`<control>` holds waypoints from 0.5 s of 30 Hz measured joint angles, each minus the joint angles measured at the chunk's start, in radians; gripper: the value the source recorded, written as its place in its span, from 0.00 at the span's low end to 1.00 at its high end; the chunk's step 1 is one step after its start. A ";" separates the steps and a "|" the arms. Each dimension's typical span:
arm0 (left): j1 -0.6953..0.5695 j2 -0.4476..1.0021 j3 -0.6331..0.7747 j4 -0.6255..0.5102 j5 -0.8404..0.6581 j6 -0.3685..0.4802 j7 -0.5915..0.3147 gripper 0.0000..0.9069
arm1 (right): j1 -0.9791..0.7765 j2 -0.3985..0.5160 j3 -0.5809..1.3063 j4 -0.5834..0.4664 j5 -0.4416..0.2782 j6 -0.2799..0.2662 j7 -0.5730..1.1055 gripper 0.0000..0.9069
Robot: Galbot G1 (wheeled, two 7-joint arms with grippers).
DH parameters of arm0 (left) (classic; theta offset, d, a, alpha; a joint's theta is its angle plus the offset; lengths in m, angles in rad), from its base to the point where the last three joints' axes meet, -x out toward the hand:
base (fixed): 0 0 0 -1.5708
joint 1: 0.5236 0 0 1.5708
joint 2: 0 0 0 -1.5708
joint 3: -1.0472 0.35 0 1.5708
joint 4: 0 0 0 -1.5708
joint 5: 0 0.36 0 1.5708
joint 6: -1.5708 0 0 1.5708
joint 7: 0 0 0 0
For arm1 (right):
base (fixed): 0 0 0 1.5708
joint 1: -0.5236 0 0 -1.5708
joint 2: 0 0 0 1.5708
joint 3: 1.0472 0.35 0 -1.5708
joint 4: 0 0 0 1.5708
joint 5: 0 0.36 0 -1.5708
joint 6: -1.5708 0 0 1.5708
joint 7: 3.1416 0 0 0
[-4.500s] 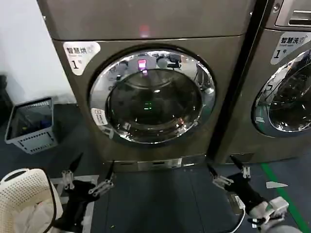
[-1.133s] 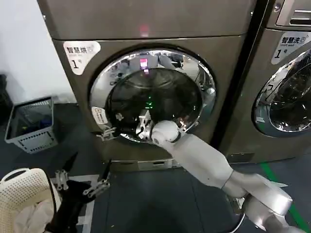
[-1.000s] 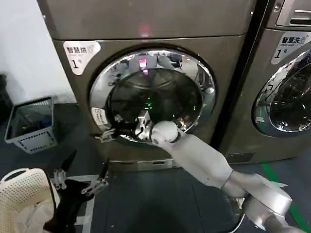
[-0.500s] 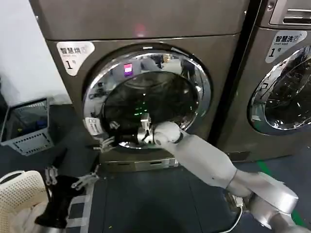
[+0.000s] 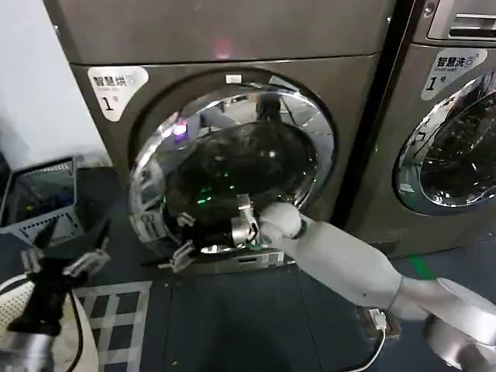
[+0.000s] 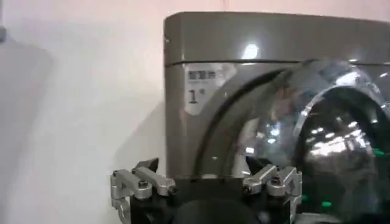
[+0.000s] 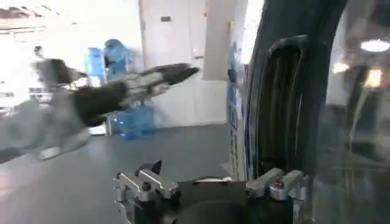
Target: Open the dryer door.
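My right gripper (image 5: 186, 249) hooked the lower-left rim of the dryer door (image 5: 232, 163), one finger behind the chrome ring so I could pull it outward; it was not clenched. The door stood ajar on the front of the left-hand dryer (image 5: 225, 77), where half a second earlier it sat nearly flush. My left gripper (image 5: 66, 260) moved low beside the laundry basket (image 5: 35, 203), fingers spread and empty.
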 joint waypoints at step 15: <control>-0.119 0.211 -0.016 0.245 -0.089 -0.042 0.121 1.00 | 0.003 -0.168 -0.042 0.125 0.105 0.116 -0.202 1.00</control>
